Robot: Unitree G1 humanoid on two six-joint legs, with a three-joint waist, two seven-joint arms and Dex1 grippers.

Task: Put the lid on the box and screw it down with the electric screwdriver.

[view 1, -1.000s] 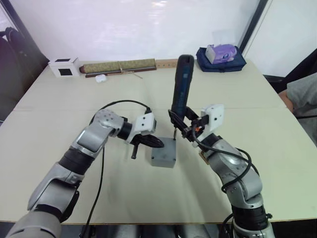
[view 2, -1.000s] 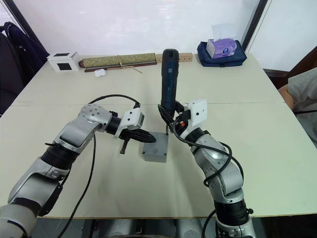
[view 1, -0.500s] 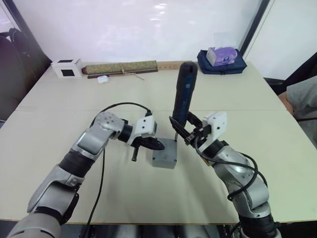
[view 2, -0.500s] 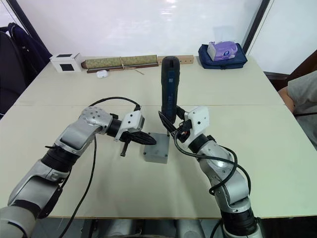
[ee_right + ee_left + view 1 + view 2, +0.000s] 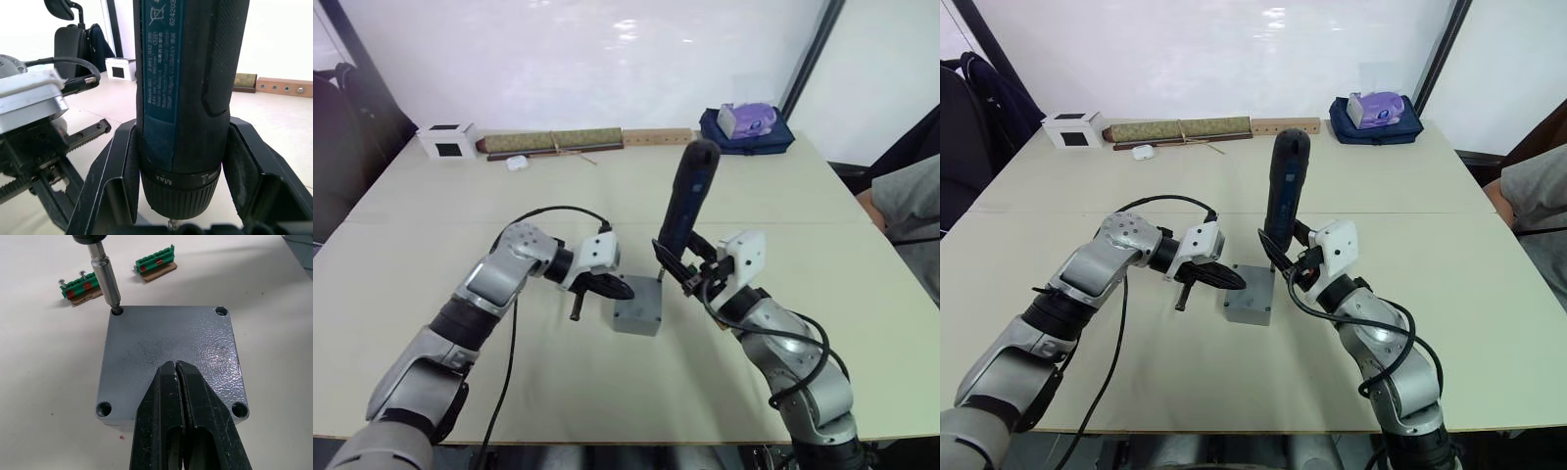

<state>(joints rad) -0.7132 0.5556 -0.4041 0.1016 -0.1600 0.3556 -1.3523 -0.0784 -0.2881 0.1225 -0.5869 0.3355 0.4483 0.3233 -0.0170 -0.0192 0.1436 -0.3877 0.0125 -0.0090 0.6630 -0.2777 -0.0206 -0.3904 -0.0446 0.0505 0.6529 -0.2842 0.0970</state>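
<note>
The small square grey metal box (image 5: 638, 311) sits near the middle of the pale beige bench (image 5: 431, 245), with the flat grey textured lid (image 5: 168, 347) lying squarely on top of it, its four corner screw holes showing in the left wrist view. The left gripper (image 5: 177, 377), its two black jaws pressed together with nothing between them, rests with its tips on the lid's face, reaching in from the box's 9 o'clock side. The right gripper (image 5: 683, 274) has its jaws clamped on the long dark blue-black cylindrical electric screwdriver (image 5: 686, 201), which stands nearly upright and leans slightly away from the robot, just at the box's 2 o'clock corner. In the left wrist view the screwdriver's thin metal bit (image 5: 106, 281) is seated in one corner hole of the lid. Two small green terminal strips (image 5: 117, 276) lie on the bench just beyond that corner. Along the far edge of the bench, at 12 o'clock, lie a long rolled greenish-brown mat (image 5: 551, 141), a white cube with a black face (image 5: 446, 140) and a dark blue bag with a purple tissue pack (image 5: 745, 127)
</note>
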